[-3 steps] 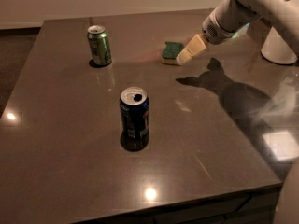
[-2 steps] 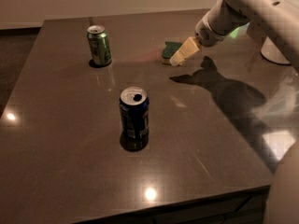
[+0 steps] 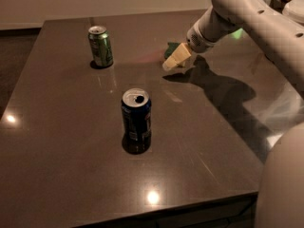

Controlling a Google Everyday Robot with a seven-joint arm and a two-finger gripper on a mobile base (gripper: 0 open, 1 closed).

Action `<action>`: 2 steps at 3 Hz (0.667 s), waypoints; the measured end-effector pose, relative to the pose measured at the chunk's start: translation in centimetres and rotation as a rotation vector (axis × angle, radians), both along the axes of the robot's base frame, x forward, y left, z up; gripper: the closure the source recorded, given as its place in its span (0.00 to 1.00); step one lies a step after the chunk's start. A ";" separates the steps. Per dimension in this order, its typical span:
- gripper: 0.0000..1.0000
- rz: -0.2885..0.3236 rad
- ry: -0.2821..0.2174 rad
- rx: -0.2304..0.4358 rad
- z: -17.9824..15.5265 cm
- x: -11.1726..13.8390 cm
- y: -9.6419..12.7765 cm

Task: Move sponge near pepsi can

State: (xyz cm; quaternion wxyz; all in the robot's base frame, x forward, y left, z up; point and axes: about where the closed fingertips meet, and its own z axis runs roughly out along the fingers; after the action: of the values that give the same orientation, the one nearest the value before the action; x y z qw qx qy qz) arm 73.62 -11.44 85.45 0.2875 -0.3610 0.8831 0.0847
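dim, glary table [image 3: 71,146]; shadow [image 3: 216,87] beside gripper [image 3: 168,64] at sponge [image 3: 170,48]

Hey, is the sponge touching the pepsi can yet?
Apart. The camera view shows a wide stretch of bare table between the sponge on the far side and the pepsi can mid-table. The gripper is at the sponge.

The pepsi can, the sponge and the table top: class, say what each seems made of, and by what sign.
The pepsi can: likely metal; its bare silver top shines. The sponge: a dull green patch, perhaps scouring fibre; mostly hidden by the gripper at the table's far side. The table top: dark, polished, stone or laminate; it mirrors lights.
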 end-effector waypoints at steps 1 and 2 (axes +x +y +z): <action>0.00 0.004 0.006 0.002 -0.4 0.4 0.3; 0.14 0.014 0.009 0.008 -0.6 0.7 0.5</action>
State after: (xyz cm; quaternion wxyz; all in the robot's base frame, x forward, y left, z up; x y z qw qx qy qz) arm 74.28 -10.91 84.83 0.2842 -0.3657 0.8815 0.0921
